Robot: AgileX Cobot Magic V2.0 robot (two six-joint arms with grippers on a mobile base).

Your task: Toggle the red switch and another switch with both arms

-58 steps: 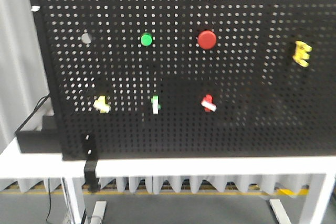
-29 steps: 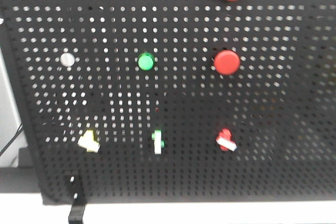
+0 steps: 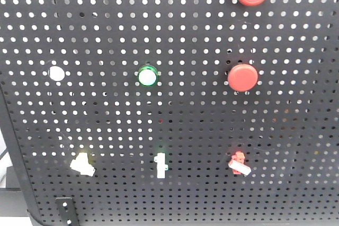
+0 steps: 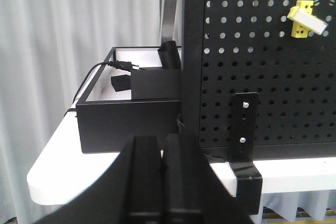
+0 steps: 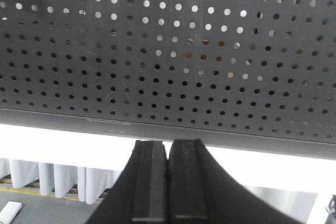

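Red switch and pale yellow switch, low on the pegboard, are shown not yet reached; left gripper and right gripper are held below them, jaws pressed together, empty.

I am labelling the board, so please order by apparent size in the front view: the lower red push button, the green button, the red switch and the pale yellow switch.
1. The lower red push button, clearly largest.
2. The green button, red switch and pale yellow switch: all look about alike; not ranked.
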